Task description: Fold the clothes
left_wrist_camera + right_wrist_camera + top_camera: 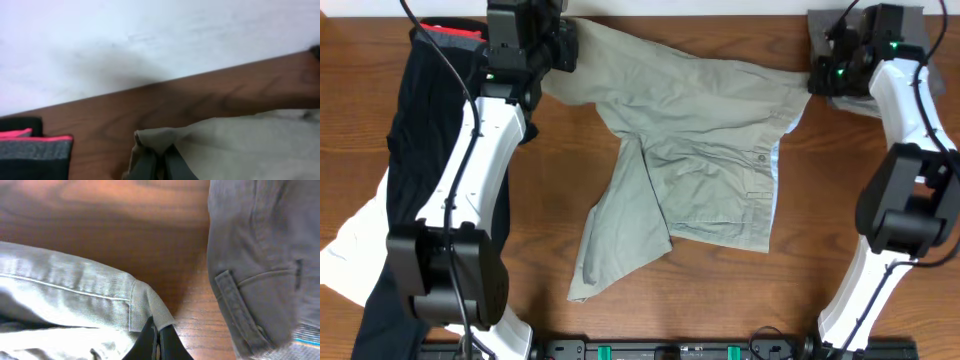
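Left end effector (161, 160) and right end effector (158, 334) each pinch a hemmed corner of wrinkled khaki trousers (710, 170)

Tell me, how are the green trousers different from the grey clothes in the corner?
The green trousers are pale and spread wrinkled mid-table; the grey garment is darker and tucked in the far corner. The left gripper and right gripper pinch the trousers; nothing holds the grey garment. Both rest on the wooden table.
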